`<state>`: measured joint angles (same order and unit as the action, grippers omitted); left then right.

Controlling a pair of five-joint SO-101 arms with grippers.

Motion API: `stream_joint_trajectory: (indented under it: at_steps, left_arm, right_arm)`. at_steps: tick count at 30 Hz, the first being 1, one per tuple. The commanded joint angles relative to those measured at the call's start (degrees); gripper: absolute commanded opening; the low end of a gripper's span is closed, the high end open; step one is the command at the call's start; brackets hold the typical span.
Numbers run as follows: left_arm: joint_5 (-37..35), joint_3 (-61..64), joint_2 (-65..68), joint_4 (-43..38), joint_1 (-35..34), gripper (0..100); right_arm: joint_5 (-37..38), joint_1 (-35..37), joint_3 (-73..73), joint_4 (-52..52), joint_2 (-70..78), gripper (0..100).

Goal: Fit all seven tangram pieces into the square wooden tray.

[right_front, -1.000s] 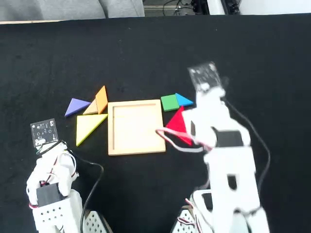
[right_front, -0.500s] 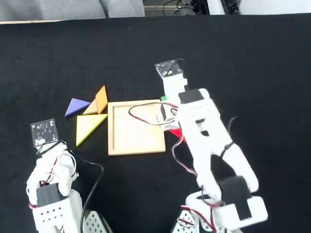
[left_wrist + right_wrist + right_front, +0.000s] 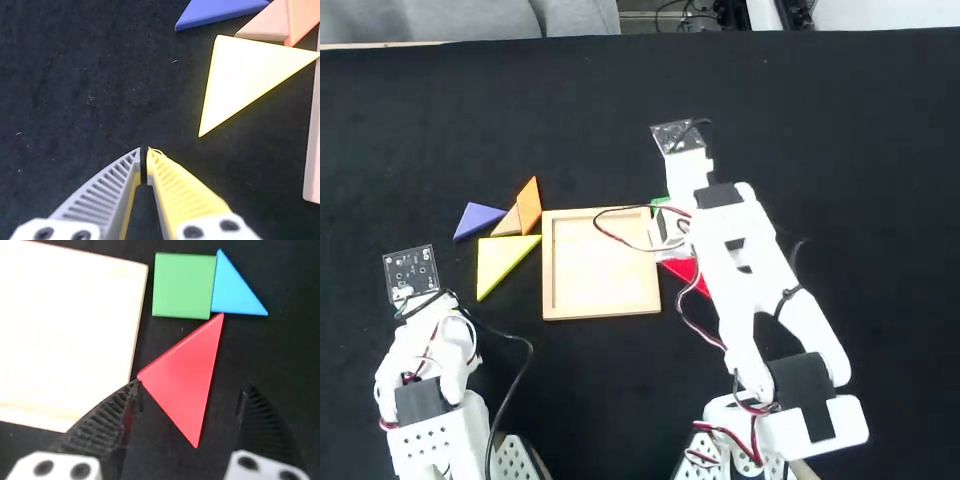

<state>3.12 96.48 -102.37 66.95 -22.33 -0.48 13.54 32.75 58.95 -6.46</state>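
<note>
Right of tray (image 3: 600, 262): red triangle (image 3: 185, 370), right gripper (image 3: 191, 387) fingers spread astride it.
Left gripper (image 3: 145, 152): fingers clenched, empty, near yellow triangle (image 3: 245, 75).

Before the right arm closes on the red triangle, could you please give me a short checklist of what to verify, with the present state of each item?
1. Opening: ok; the right gripper is open, a finger on each side of the red triangle.
2. Finger contact: cannot tell; one fingertip sits at the triangle's corner.
3. Neighbours: not ok; the triangle's tip lies right at the green square and blue triangle.
4. Room: ok; the wooden tray holds no piece.
5. Other arm: ok; the left gripper is shut, by the yellow triangle across the tray.
</note>
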Motion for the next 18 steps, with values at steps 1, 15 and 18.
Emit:
stream_joint_trajectory:
  at_steps: [1,15,18]
  left_arm:
    - [0.18,1.01,-0.35,-0.35,-0.48,3]
    - [0.18,1.01,-0.35,-0.35,-0.48,3]
    - [0.18,1.01,-0.35,-0.35,-0.48,3]
  right_arm:
    - [0.35,2.55,1.19,-2.99,-0.31,30.9]
    - [-2.99,1.67,0.13,-4.48,8.48,36.4]
    - [-2.9,1.67,-0.13,-4.48,8.92,36.4]
